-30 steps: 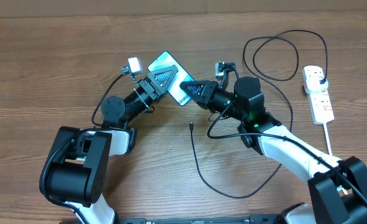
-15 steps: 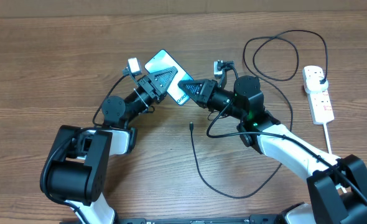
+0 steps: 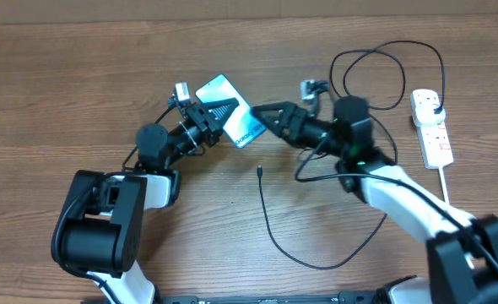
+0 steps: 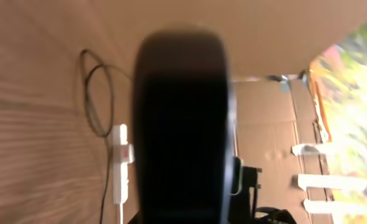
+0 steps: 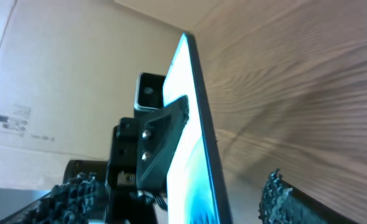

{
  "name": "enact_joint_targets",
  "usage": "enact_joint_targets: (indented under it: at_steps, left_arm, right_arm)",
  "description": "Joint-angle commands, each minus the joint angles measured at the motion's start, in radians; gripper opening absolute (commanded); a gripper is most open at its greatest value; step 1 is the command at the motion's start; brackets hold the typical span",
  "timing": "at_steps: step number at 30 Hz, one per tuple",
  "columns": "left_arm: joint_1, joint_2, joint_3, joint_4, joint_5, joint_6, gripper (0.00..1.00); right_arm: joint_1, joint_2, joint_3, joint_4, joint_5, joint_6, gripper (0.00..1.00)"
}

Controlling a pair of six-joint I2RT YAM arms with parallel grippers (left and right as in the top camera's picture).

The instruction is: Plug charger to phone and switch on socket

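Two hands flanked the phone (image 3: 242, 128): left hand (image 3: 224, 108) gripping it, right hand (image 3: 264, 118) open at its end, charger (image 3: 259, 181) tip nearer the right.

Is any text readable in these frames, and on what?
Nothing can be read.
Phone: dark print near the screen's lower edge, too small to read.
Socket: red marks, too small to read.
Box label: blurred.
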Motion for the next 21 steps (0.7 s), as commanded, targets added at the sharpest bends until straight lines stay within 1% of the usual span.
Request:
enact_joint_targets:
  at_steps: [1, 2, 3, 4, 8, 11, 13, 17, 21]
  left_arm:
    - [0.017, -0.008, 0.022, -0.032, 0.075, -0.064, 0.04]
    - [0.018, -0.008, 0.023, -0.048, 0.080, -0.082, 0.04]
    - [0.017, -0.008, 0.029, -0.091, 0.099, -0.111, 0.04]
    - [0.017, -0.008, 0.039, -0.130, 0.122, -0.126, 0.04]
    - [0.016, -0.007, 0.106, -0.309, 0.229, -0.142, 0.04]
    - [0.016, -0.007, 0.182, -0.459, 0.314, -0.142, 0.04]
    - [0.016, -0.007, 0.234, -0.558, 0.366, -0.156, 0.04]
    - [0.016, -0.007, 0.316, -0.690, 0.438, -0.162, 0.04]
    - [0.016, -0.007, 0.343, -0.716, 0.479, -0.190, 0.04]
  right_arm:
    - [-0.047, -0.142, 0.011, -0.127, -0.050, -0.191, 0.87]
    - [-0.053, -0.170, 0.011, -0.187, -0.039, -0.227, 0.87]
    - [-0.058, -0.237, 0.011, -0.341, 0.022, -0.307, 0.88]
    - [-0.058, -0.274, 0.011, -0.439, 0.077, -0.356, 0.88]
    - [-0.052, -0.366, 0.011, -0.688, 0.245, -0.433, 0.89]
    - [-0.051, -0.403, 0.011, -0.850, 0.355, -0.446, 0.91]
    - [-0.051, -0.407, 0.011, -0.922, 0.401, -0.459, 0.91]
    - [-0.051, -0.406, 0.011, -1.047, 0.455, -0.458, 0.93]
    - [-0.051, -0.406, 0.011, -1.117, 0.457, -0.458, 0.93]
